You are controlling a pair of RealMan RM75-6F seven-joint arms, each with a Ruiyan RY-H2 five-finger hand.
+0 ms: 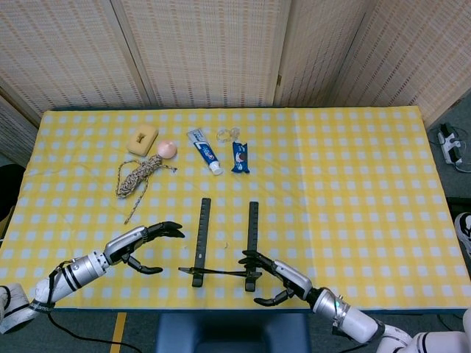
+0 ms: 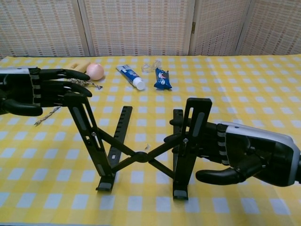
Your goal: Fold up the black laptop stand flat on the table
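From the head view, the stand (image 1: pixel 224 239) sits near the front edge of the surface (image 1: pixel 353 191), two rails pointing away with a crossbar low between them. The left robot hand (image 1: pixel 141 240) hovers just left of it, fingers spread, gripping nothing. The right robot hand (image 1: pixel 274 277) lies at the right rail's near end, fingers spread; whether it touches the rail I cannot tell from up here. The stand is close to the edge, so a shove toward the robot could tip it off.

From the chest view, the stand (image 2: pixel 141 136) is plainly still raised, both uprights (image 2: pixel 194 122) tilted and the scissor link crossed. The right robot hand (image 2: pixel 235 153) has fingers behind the right upright, thumb apart below; the left robot hand (image 2: pixel 42 92) is beside the left upright's top. Pressing one side alone could skid or topple it, or nip fingers in the link. The far rail ends and hinges are hard to make out.
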